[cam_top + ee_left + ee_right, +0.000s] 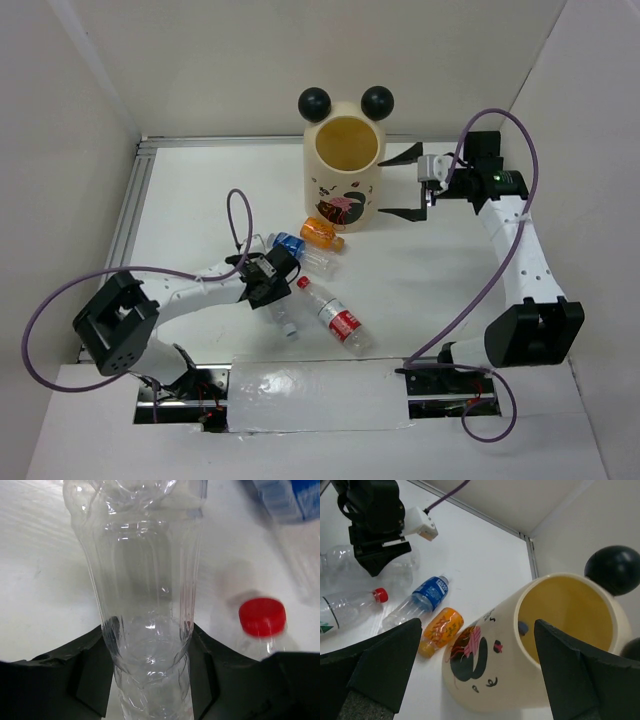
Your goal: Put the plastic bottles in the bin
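The unlabelled clear bottle point(150, 630) lies flat on the table point(200, 180), well out from the bin point(345, 185) on its near-left side. It's thin-walled, so it probably crushes and slips easily. Squeeze only enough to hold it, lift straight up before swinging over, and watch it doesn't pivot btwn the pads. Carry it high enough to clear the bin's rim and black ears, then release over the yellow mouth, not at its edge.

The left gripper point(272, 283) comes down over the bottle w/ its body running lengthwise btwn the jaws. The fingers point(92, 670) sit one on each flank and pinch a narrower part of the body. Contact looks real on both sides, but through clear plastic I can't tell how firm the pinch is.

Other bottles lie close by. The red-capped bottle point(338, 318) is just beside it, so a crooked lift may nudge it. The blue-labelled bottle point(290, 243) is nearer the bin, and the orange bottle point(322, 233) is almost at the bin's foot.

The right gripper point(403, 183) hovers just beside the bin's far-right wall, jaws spread wide w/ nothing in them. It needs to stay out of the drop path.
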